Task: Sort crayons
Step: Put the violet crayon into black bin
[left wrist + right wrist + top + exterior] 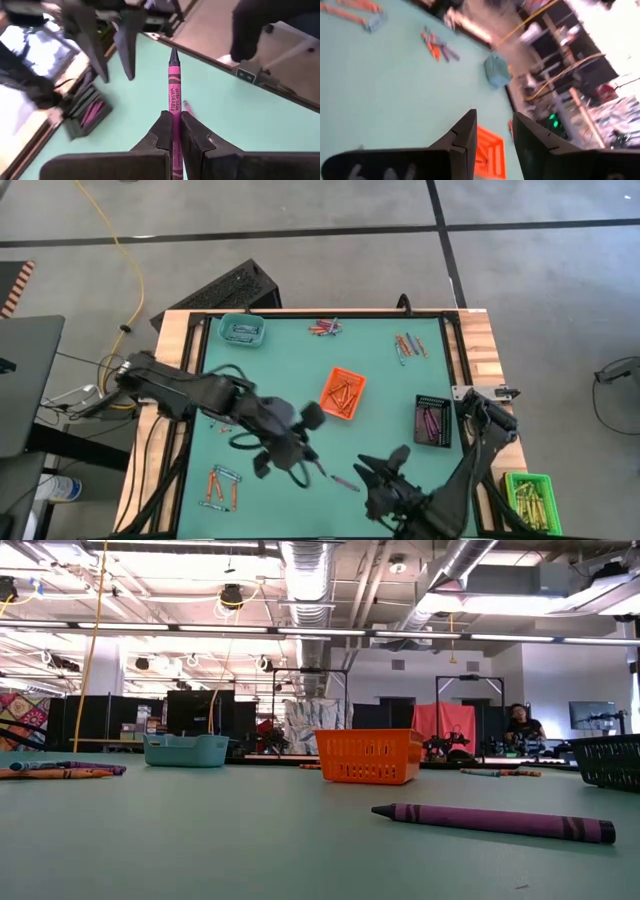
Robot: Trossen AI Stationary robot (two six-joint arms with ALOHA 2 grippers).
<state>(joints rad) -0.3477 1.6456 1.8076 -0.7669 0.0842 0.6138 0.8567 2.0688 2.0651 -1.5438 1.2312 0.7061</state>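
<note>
Pink crayon (174, 85) clamped in left hand (173, 131), seen from wrist and overhead; right hand (494, 131) apart.

you see four small plastic trays: one teal (241, 330), one orange (343, 393), one black (432, 420), one green (530, 496).

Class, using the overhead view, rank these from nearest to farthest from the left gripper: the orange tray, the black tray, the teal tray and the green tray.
Measured from the left gripper, shut on a pink crayon:
1. Orange tray, mid-table, just beyond the gripper.
2. Black tray, toward the right edge.
3. Teal tray, far-left corner.
4. Green tray, off the mat at the right.
</note>
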